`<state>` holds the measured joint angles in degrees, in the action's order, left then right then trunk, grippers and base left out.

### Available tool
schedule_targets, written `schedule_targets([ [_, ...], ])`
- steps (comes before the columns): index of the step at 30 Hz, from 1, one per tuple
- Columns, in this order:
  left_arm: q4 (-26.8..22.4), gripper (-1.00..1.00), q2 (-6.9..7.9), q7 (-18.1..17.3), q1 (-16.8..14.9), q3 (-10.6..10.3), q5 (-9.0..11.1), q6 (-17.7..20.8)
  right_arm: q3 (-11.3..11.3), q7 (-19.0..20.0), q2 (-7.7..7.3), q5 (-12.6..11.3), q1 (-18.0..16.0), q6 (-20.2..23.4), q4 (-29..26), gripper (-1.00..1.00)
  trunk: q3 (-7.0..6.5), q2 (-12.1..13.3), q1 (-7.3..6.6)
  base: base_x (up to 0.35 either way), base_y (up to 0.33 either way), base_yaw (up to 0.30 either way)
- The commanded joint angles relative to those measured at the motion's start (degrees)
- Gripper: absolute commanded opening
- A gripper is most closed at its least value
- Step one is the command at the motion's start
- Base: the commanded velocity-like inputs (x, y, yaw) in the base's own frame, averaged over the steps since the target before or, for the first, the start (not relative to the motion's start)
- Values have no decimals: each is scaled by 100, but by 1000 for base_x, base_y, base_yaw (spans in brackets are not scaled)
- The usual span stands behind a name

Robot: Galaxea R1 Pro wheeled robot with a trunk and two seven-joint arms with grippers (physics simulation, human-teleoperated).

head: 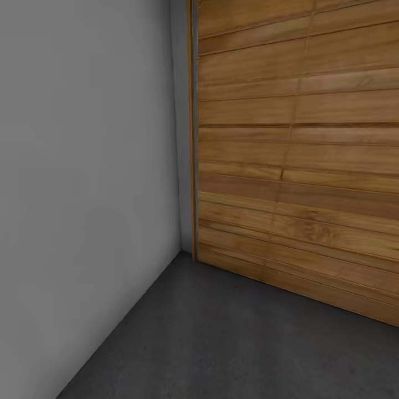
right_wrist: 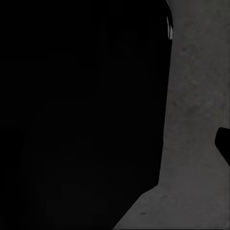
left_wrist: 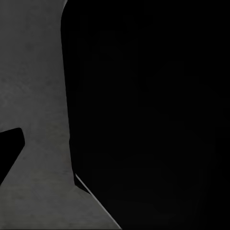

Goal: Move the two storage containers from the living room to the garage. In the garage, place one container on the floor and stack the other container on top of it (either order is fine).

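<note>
So we're in a corner of the garage here. From the head view, a plain grey-white wall (head: 83, 194) runs along the left, and a door of horizontal wooden planks (head: 299, 155) takes up the far right side, with a thin wooden frame strip (head: 191, 127) where the two meet. Below is the floor (head: 233, 338), dark grey speckled concrete (pretty matte, no shine at all).

Both wrist views look down at that same concrete (left_wrist: 38, 96) (right_wrist: 196, 120), each with a big black shape (left_wrist: 148, 115) (right_wrist: 81, 110) blocking most of the picture; can't tell what it is. Can't tell how the fingers of either gripper stand. No idea where the bins are from here.
</note>
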<state>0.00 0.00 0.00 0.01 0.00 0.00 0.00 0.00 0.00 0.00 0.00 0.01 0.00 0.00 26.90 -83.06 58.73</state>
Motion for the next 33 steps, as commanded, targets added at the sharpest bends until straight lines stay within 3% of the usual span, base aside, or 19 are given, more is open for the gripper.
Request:
schedule_targets([
  [1,-9,100,-9,9,-18,9,9,-9,15,33,29,33,33,9,-7,100,3,-2,0,0,0,0],
  [18,-9,100,-9,12,-18,25,17,-9,-22,61,26,-18,79,9,-3,100,3,-2,0,-4,-2,0],
  [33,-9,100,-9,35,-18,26,18,-9,-18,62,26,-18,80,9,-5,100,3,-2,0,-220,-198,0],
])
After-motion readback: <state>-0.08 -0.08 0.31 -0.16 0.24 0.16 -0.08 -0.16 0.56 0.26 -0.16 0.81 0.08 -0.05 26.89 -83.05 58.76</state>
